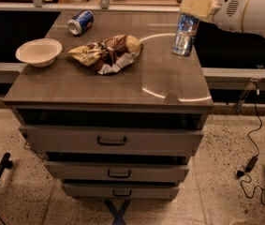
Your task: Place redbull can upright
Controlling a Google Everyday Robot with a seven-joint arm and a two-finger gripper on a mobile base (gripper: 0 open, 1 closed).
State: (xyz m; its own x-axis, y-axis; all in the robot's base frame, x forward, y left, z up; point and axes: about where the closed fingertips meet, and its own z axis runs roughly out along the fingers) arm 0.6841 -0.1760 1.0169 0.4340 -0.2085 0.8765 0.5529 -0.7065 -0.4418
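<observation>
Grey wood counter [122, 86] over drawers [111, 139], speckled floor [225, 182] | redbull can [185, 34] silver-blue, nearly upright, upper right of frame, at counter's right edge | tool [195, 7] above it pinched its top.

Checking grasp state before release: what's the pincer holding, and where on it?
The pincer holds the slim can by its top end. The can is nearly upright at the right rear of the tabletop.
</observation>
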